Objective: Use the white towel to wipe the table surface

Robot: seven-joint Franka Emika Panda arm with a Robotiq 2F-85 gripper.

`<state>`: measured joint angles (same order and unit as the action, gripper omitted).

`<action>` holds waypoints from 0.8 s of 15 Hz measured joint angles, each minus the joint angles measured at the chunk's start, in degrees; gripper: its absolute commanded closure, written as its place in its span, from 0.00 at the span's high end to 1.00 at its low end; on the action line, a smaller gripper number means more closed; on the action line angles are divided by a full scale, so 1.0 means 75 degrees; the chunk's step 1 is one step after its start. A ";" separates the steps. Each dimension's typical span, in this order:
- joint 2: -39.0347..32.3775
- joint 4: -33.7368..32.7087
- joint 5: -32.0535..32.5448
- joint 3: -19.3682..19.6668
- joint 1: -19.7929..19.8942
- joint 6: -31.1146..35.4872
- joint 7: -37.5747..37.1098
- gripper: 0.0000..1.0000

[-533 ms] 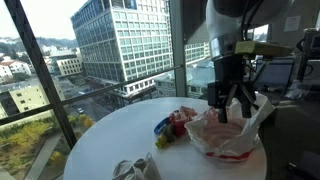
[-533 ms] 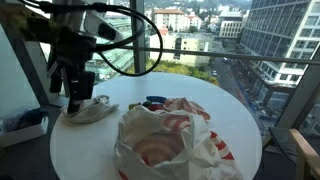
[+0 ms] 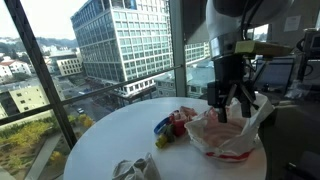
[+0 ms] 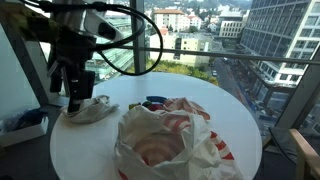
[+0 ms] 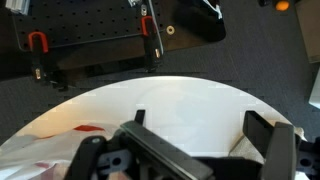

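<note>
Nothing has shifted since the earlier frame: the gripper [image 4: 76,97] hangs with its fingers spread, empty, high above the table, between the plastic bag and the white towel [image 4: 92,111] crumpled near the round table's [image 4: 225,125] edge. Red print on the plastic bag [image 3: 228,135] is too blurred to read.

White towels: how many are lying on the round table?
1. The white towel lies crumpled near the edge of the table, apart from the plastic bag. The bag might hide another one.
</note>
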<state>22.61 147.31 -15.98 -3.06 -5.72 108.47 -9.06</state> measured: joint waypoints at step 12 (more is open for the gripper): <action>-0.0982 0.0014 -0.0506 -0.0745 -0.0332 0.2054 -0.0277 1.00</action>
<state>15.24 147.42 -19.77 -8.65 -8.22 123.88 -11.14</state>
